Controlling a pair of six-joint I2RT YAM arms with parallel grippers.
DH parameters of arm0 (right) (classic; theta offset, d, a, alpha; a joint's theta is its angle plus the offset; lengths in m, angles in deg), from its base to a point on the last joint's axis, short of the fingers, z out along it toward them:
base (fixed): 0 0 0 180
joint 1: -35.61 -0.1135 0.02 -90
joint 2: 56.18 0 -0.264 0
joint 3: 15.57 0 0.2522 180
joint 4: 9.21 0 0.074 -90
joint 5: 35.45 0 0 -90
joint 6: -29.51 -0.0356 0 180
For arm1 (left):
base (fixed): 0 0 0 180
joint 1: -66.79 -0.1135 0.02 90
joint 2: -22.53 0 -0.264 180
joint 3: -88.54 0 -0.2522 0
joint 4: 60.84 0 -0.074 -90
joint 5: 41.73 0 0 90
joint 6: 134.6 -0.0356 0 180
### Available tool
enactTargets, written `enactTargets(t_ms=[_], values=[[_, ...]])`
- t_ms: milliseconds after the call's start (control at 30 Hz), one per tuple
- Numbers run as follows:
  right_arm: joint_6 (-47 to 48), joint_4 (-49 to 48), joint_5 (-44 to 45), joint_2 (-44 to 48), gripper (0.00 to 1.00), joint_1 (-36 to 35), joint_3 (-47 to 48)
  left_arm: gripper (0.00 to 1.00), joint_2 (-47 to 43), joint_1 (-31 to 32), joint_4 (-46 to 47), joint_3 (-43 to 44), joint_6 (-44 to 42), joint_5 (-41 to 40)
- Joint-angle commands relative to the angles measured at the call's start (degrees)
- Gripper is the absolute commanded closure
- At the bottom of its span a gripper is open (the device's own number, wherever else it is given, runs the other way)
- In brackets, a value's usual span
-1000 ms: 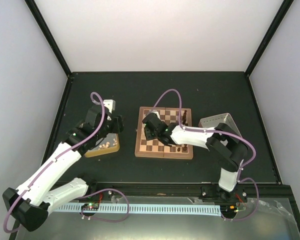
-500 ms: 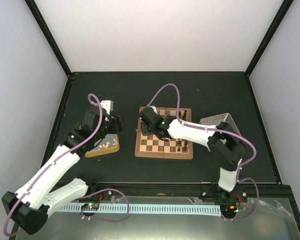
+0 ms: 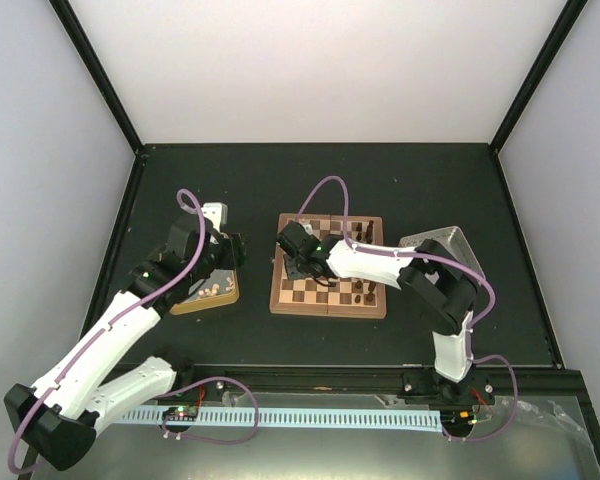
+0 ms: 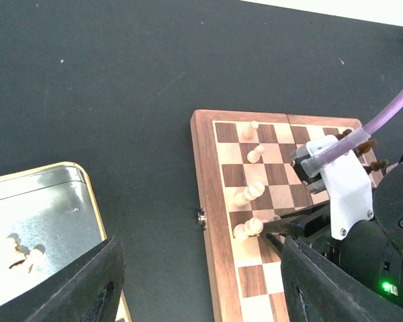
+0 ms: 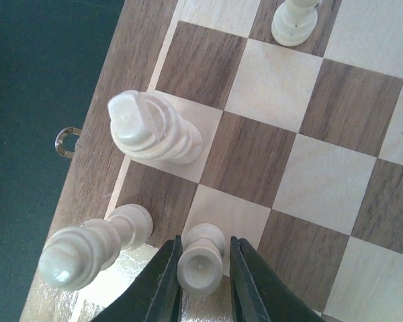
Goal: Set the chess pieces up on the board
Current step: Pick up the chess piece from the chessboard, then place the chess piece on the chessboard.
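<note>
The board [image 3: 325, 308] lies mid-table; its border also shows in the left wrist view [image 4: 205, 174]. Pale chess pieces [image 4: 248, 194] stand along its left side, dark ones [image 3: 365, 292] on its right. My right gripper [image 3: 290, 266] is low over the left columns. In the right wrist view its jaws [image 5: 204, 239] stand narrowly apart around an upright pale pawn [image 5: 200, 258] on a light square; one finger touches it and a slit shows at the other. My left gripper [image 3: 220, 250] hovers over the gold tin, wide open and empty [image 4: 201, 288].
The gold tin [image 3: 205, 290] left of the board holds a few pale pieces [image 4: 20, 248]. A silver tray [image 3: 440, 245] stands right of the board. Two tall pale pieces [image 5: 151, 127] [image 5: 87, 248] stand close beside the right gripper. A brass latch [image 4: 201, 216] sits on the board's left edge.
My right gripper has shifted only slightly over the board's left columns and come down a little there. My left arm has barely shifted.
</note>
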Motion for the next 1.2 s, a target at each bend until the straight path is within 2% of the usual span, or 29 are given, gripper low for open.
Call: enactTargets(t_ms=[0, 67, 300, 567, 833, 1167], values=[[1.2, -0.3, 2.9, -1.2, 0.8, 0.0, 2.2, 0.35, -0.7, -0.5, 1.4, 0.1, -0.7, 0.7], [1.3, -0.3, 4.0, -1.3, 0.8, 0.0, 2.5, 0.34, -0.6, -0.5, 1.5, 0.1, -0.7, 0.7], [0.2, 0.6, 6.6, 0.3, 0.93, 0.7, 2.9, 0.34, -0.5, -0.7, 1.3, 0.2, -0.8, 0.6], [2.4, 1.2, 5.8, 3.0, 0.93, 4.8, 6.8, 0.34, 0.3, -1.1, 1.1, 0.4, -0.7, 0.1], [8.1, 6.2, 0.4, -6.5, 0.93, 8.1, 21.7, 0.34, 1.8, -1.4, 0.5, 0.6, -0.5, -0.7], [12.1, 12.5, -3.5, -18.2, 0.92, 8.9, 34.7, 0.34, 4.6, -1.8, -0.2, 1.3, -0.1, -2.8]])
